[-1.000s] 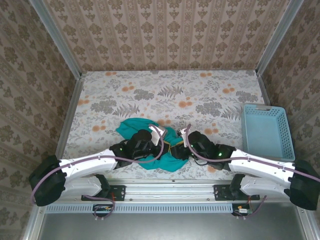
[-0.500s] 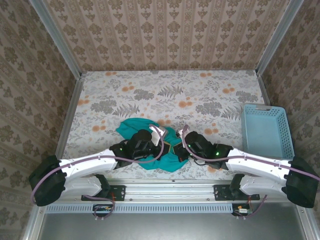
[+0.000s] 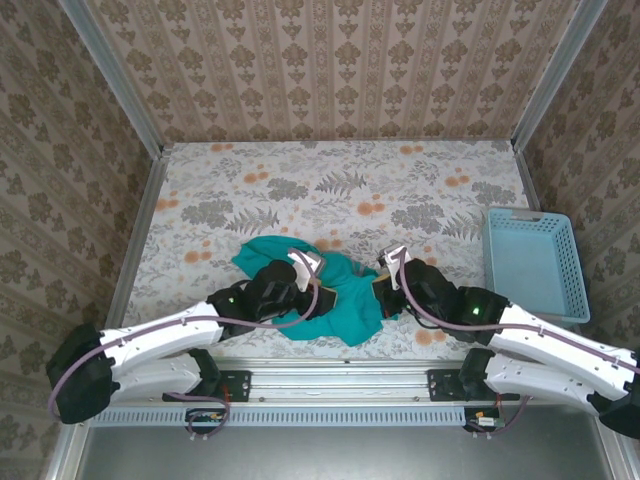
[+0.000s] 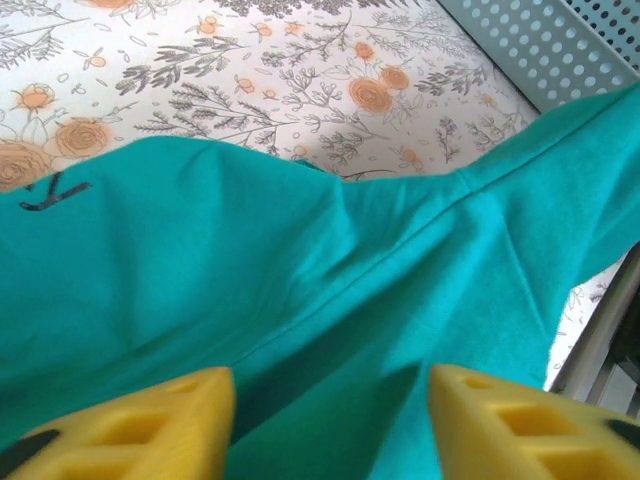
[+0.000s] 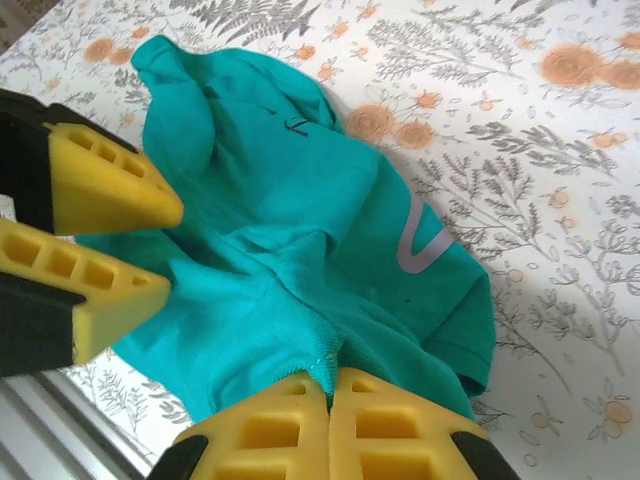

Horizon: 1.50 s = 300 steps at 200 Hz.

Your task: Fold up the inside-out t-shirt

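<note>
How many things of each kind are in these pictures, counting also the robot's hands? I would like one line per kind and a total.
t-shirt, teal: 1
basket, light blue: 1
robot hands: 2, the left hand and the right hand
Total: 4

You're getting the top cam looking down from high behind the arm bases, facing fwd over the whole table [image 3: 400, 170]. Left wrist cam's sitting v. close over the t-shirt [image 4: 300, 300], aiming twd the right side & catching a corner of the basket [image 4: 560, 40]. Right wrist cam's hanging a bit further back, looking leftward across the same cloth, w/ the left gripper [image 5: 172, 250] showing at its left edge. All 3 are sharing the shirt & floral tabletop.
</note>
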### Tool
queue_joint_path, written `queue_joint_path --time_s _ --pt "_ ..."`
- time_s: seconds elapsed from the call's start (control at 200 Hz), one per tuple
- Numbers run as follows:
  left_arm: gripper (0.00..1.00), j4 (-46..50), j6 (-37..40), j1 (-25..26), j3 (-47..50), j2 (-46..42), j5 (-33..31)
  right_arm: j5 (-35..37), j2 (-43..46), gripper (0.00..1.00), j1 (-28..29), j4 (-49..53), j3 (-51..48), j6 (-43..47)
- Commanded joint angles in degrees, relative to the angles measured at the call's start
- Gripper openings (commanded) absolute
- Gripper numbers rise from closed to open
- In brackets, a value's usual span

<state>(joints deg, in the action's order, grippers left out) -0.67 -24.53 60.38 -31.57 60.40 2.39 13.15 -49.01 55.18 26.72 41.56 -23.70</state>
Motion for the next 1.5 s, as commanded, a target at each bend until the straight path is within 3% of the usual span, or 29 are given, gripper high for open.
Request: queue_joint_path --time_s 0.0,0.09,0.175,0.395,0.435,0.51,0.58,0.785,0.99,1.185,1.495 --pt "0.67 -2.77 3.45 2.43 -1.46 0.61 0.64 -5.06 -2.2 0.0 0.67 -1.14 1.94 0.73" --pt "0.77 -7.91 4.68 2.78 -1.13 1.86 3.55 -7.12 -4.69 0.0 1.57 -4.36 2.11 -0.23" --pt "0.78 -10.55 5.52 2.64 -1.56 5.07 4.72 -8.57 -6.12 0.0 2.23 -6.98 2.3 -0.99" --pt "0.47 -10.49 4.22 1.76 -4.81 14.31 6.93 -7.28 -5.78 0.02 2.92 -9.71 0.36 -3.2" --pt "0.4 -10.91 3.91 1.76 -4.61 14.78 7.01 -5.77 -5.53 0.08 2.92 -9.09 -0.26 -3.94" --pt "0.3 -11.47 3.4 1.77 -3.92 15.25 6.94 -2.64 -4.76 0.28 2.92 -7.81 -1.78 -5.77" --pt "0.24 -11.55 2.99 1.86 -3.33 15.45 7.01 -0.19 -3.62 0.3 2.68 -6.09 -3.5 -8.11" --pt "0.22 -10.85 2.33 3.08 -1.53 15.89 6.85 -2.51 0.44 0.24 2.57 -8.22 -10.93 -13.66" --pt "0.22 -10.68 1.87 3.71 -0.24 15.59 6.66 -0.17 1.29 0.22 1.97 -9.37 -15.14 -16.81" --pt "0.26 -9.93 2.39 4.7 -0.42 15.62 7.03 -4.71 -3.18 0.21 -3.22 -11.87 -15.55 -18.37" --pt "0.3 -7.71 3.72 6.62 -1.34 17.95 6.39 -2.97 -9.9 0.28 -3.36 -10.95 -15.81 -21.35"
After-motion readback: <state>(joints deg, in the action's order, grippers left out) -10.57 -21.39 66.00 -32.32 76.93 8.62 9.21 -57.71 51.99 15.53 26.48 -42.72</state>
